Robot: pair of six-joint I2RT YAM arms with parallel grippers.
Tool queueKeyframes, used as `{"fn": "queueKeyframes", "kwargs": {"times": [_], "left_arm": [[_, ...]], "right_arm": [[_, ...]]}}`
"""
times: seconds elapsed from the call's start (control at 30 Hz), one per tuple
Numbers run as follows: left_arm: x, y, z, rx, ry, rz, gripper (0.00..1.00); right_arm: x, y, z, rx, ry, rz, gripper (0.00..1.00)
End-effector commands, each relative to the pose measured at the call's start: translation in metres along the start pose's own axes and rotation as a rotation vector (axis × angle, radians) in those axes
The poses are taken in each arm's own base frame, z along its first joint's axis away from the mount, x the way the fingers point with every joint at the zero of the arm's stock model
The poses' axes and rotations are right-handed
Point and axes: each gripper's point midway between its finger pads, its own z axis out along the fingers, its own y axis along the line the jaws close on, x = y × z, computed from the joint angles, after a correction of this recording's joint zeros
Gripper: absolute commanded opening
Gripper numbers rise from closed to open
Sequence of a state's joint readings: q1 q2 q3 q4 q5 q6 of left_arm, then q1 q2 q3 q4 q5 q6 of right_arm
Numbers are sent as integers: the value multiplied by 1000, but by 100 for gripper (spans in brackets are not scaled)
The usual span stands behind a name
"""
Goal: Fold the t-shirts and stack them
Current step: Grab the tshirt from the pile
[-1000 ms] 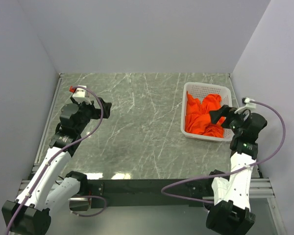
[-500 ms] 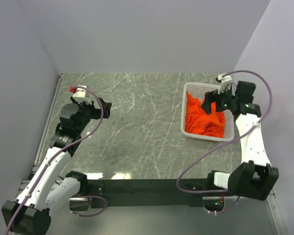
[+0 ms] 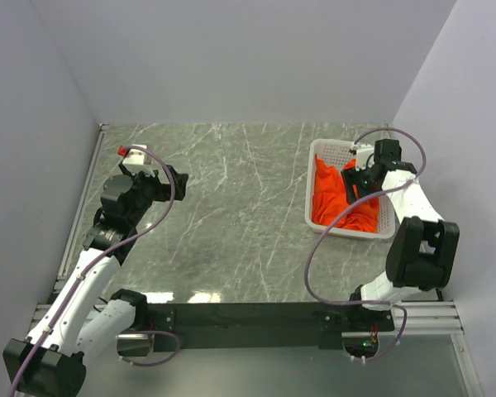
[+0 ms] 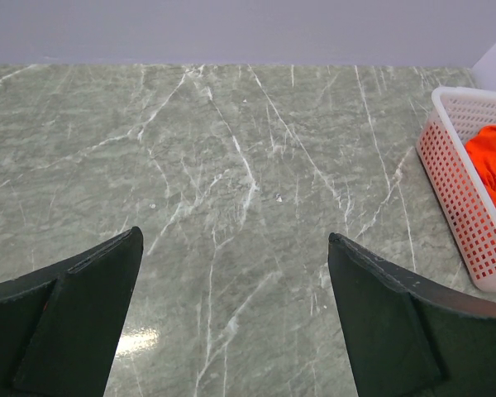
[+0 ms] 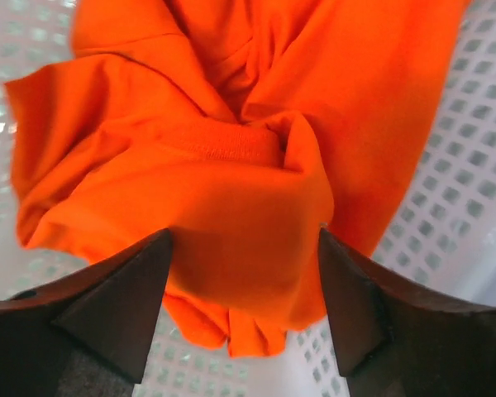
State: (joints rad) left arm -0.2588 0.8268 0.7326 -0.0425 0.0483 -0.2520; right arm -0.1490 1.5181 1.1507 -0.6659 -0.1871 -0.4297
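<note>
A crumpled orange t-shirt lies in a white mesh basket (image 3: 334,145) at the right of the table. My right gripper (image 3: 353,180) is down inside the basket. In the right wrist view it (image 5: 244,236) is open, with its jaws on either side of a bunched fold of an orange t-shirt (image 5: 231,182). My left gripper (image 3: 180,180) is open and empty above the left of the marble table. In the left wrist view it (image 4: 236,240) has bare marble between its jaws, and the basket (image 4: 463,190) with orange cloth (image 4: 492,157) is at the far right.
The grey marble table (image 3: 231,215) is walled at the back and on both sides. The basket's mesh wall (image 5: 467,231) is close to the right gripper. A purple cable (image 3: 322,240) loops from the right arm over the table's right part.
My right arm has lowered its gripper into the orange t-shirt. The left arm has not moved.
</note>
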Motion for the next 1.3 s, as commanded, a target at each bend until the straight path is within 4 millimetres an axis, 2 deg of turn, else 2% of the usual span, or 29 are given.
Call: {"fn": "queueKeyframes", "kwargs": {"times": [0.0,0.03,0.07,0.13,0.17,0.2,0.27,0.3,0.33,0.4,0.43,0.5,0.53,0.6,0.63,0.67,0.7,0.8,0.83,0.87,0.9,0.97,1.07,1.1,1.17,1.2,1.27], "left_arm": [[-12,-4,-3,16,-42,13,99],[-13,-3,-3,14,-44,15,99],[-12,-3,-3,13,-44,15,99],[-12,-2,-3,9,-42,16,99],[-11,-2,-3,10,-40,16,100],[-12,-2,-3,9,-42,16,99],[-12,-2,-4,10,-44,16,99],[-11,-2,-3,11,-42,16,99],[-12,-3,-3,12,-41,16,99],[-12,-3,-3,14,-43,16,99],[-12,-3,-3,11,-43,18,99],[-12,-2,-3,9,-44,18,99],[-12,-2,-4,6,-44,19,99],[-12,0,-3,-1,-45,21,99],[-13,0,-3,-3,-45,22,99],[-12,1,-3,-10,-43,22,99],[-11,2,-3,-13,-42,23,99],[-10,4,-3,-21,-42,25,99],[-11,4,-3,-24,-43,26,100],[-9,5,-2,-26,-39,26,99],[-9,6,-2,-30,-37,29,99],[-9,7,-2,-36,-36,32,100],[-12,6,-6,-35,-52,37,99],[-14,13,-7,-70,-64,38,99],[-17,14,-10,-81,-78,40,99],[-19,16,-11,-90,-88,41,99],[-20,17,-12,-98,-93,43,99]], "right_arm": [[-11,-9,10,15,15,9,72],[-12,-8,13,-5,35,19,66],[-14,-5,15,-26,39,26,51],[-20,2,11,-67,26,27,37],[-24,4,7,-80,11,22,18],[-29,6,2,-93,-8,6,11],[-49,16,-27,-131,-100,-17,0],[-59,22,-42,-155,-146,-40,0],[-78,34,-74,-188,-237,-78,0],[-97,51,-111,-227,-337,-140,0],[-114,63,-149,-231,-427,-193,0],[-129,83,-193,-277,-539,-255,0],[-144,90,-226,-273,-628,-302,0],[-158,109,-267,-330,-735,-354,0],[-170,116,-305,-327,-824,-397,0],[-174,129,-327,-378,-881,-436,0],[-183,137,-363,-383,-980,-470,0],[-188,159,-419,-478,-1124,-498,0],[-196,164,-454,-467,-1240,-544,0],[-198,169,-471,-493,-1281,-547,0],[-199,179,-495,-566,-1335,-552,0],[-199,188,-506,-710,-1314,-445,0],[-202,192,-490,-815,-1276,-411,0],[-204,191,-469,-836,-1231,-380,0],[-208,189,-444,-811,-1205,-372,0],[-206,189,-422,-824,-1145,-337,0],[-204,199,-402,-806,-1128,-381,0]]}}
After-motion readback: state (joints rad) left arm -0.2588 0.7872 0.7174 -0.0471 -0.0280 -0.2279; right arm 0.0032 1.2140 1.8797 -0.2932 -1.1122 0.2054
